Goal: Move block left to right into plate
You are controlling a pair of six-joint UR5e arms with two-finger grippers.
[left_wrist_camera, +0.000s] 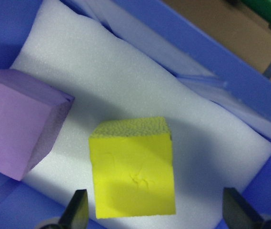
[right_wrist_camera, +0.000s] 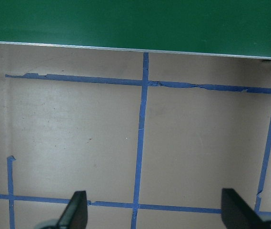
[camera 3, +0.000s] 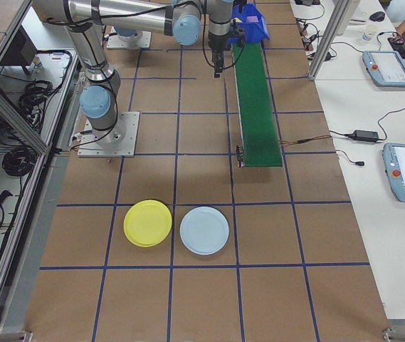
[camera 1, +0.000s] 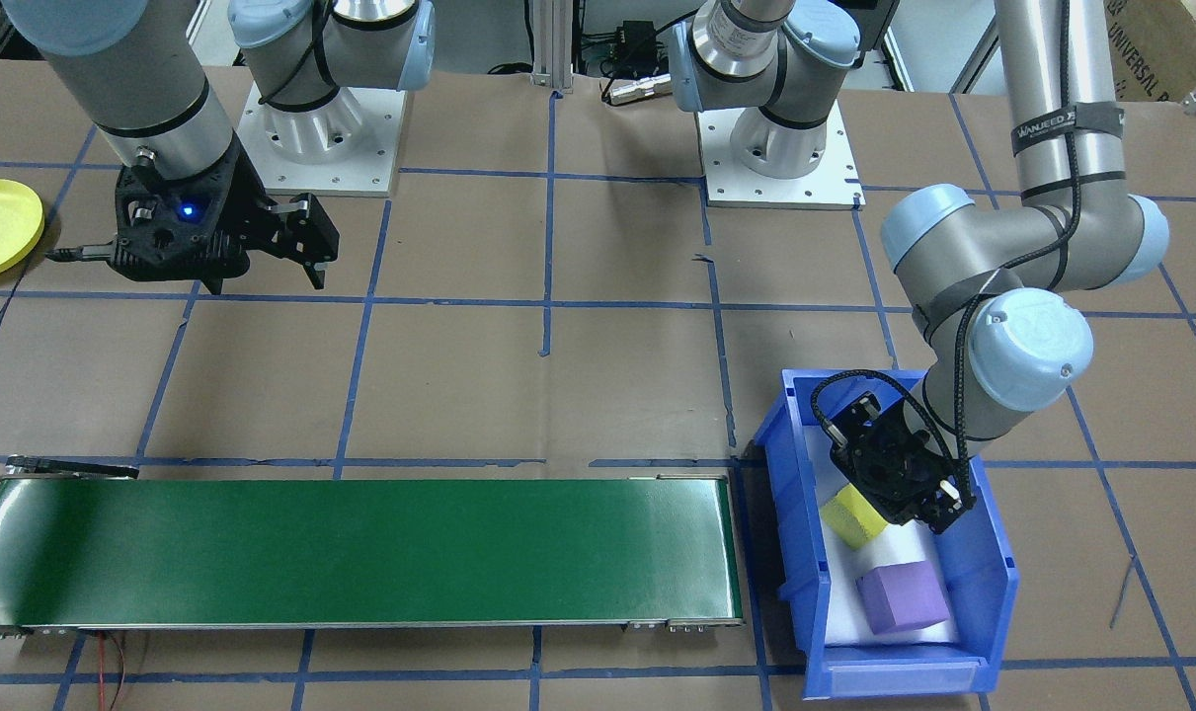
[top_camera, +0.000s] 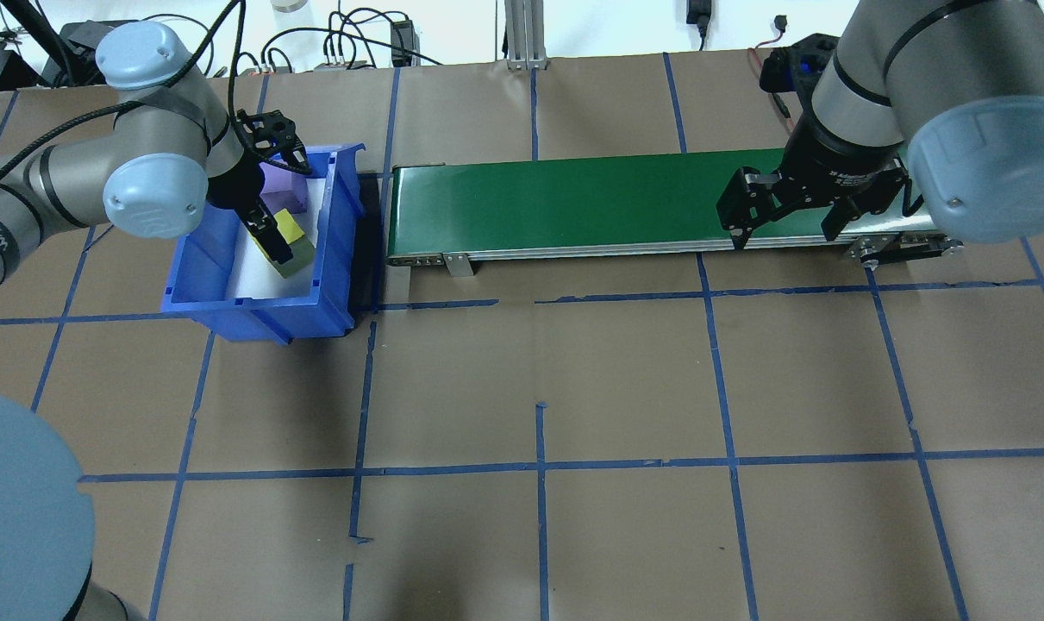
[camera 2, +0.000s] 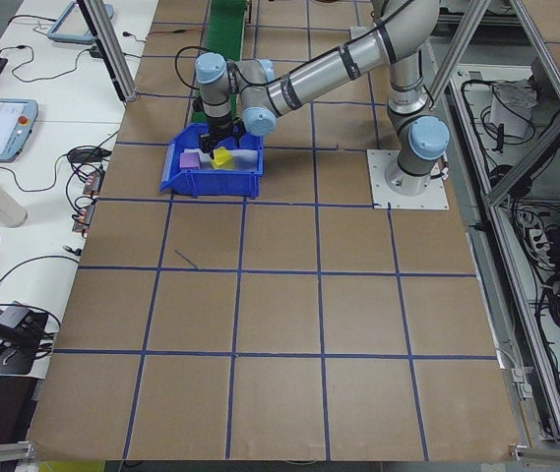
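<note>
Brown paper gridded with blue tape (top_camera: 539, 466) all round. Left pincer (left_wrist_camera: 156, 217) down inside blue bin (camera 1: 983, 583), fingers spread wide and clamped on nothing, straddling yellow block (left_wrist_camera: 133, 169) just ahead, likely lined up to close on it. Purple block (left_wrist_camera: 18, 121) off to its side, apart. Beyond bin's wall, green belt (top_camera: 573, 203), probably the route across. Right pincer (top_camera: 784, 211) waiting at belt's far end, also spread, empty. Farthest off, yellow plate (camera 3: 147, 223) beside pale blue plate (camera 3: 204, 230).

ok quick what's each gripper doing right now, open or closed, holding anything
Left gripper: open, empty, fingers either side of the yellow block in the blue bin.
Right gripper: open, empty, above the table beside the green conveyor.
</note>
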